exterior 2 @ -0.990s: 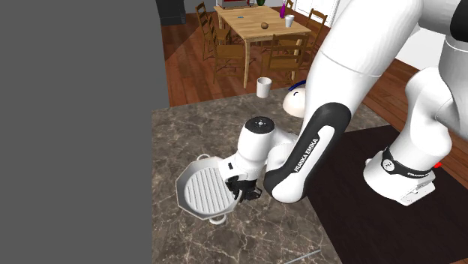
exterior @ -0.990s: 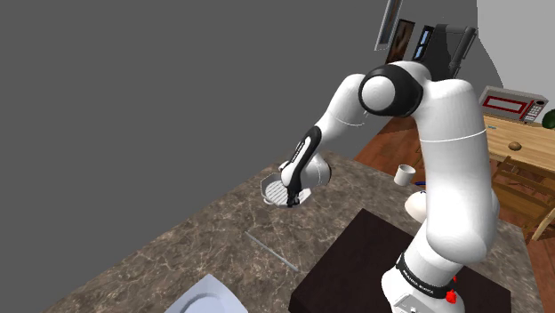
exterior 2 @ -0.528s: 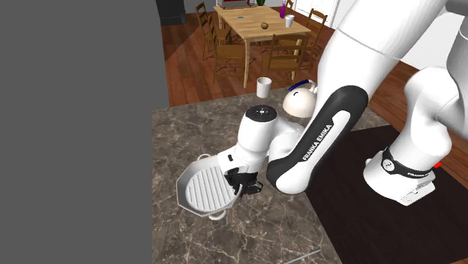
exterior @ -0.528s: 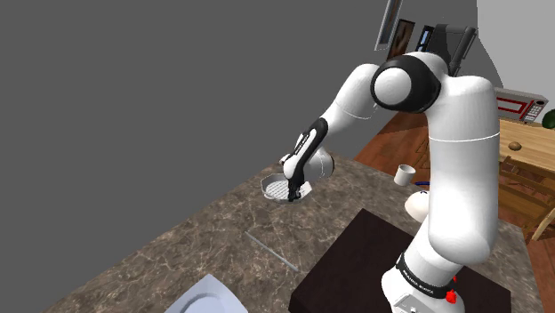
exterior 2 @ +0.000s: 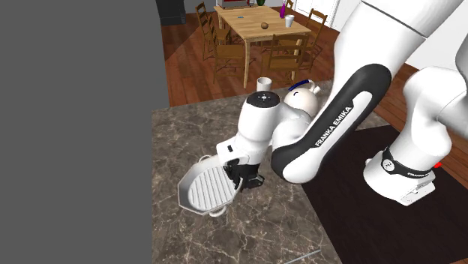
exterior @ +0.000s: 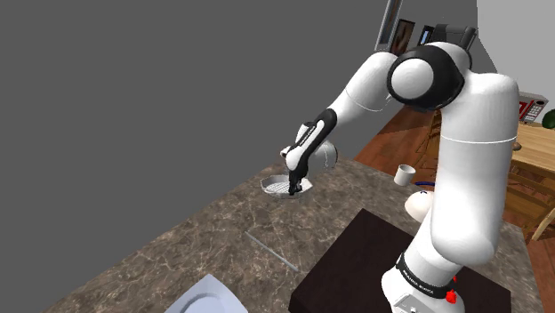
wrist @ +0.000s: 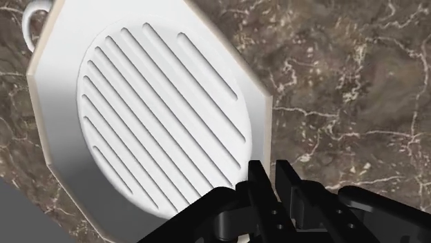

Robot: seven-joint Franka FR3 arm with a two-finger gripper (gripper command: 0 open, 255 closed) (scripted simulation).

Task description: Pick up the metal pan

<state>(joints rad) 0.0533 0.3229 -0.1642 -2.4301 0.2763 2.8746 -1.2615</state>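
one white eight-sided pan [exterior 2: 201, 187] with a ridged floor is at the left edge of the counter [exterior 2: 195, 240], beside the grey wall in the second exterior view. the jaws are pinching its right rim, nearly closed on it. right of them the arm [exterior 2: 296, 154] bends back to the dark stand [exterior 2: 352, 217]. a white cup [exterior 2: 263, 87] stands at the counter's far edge.
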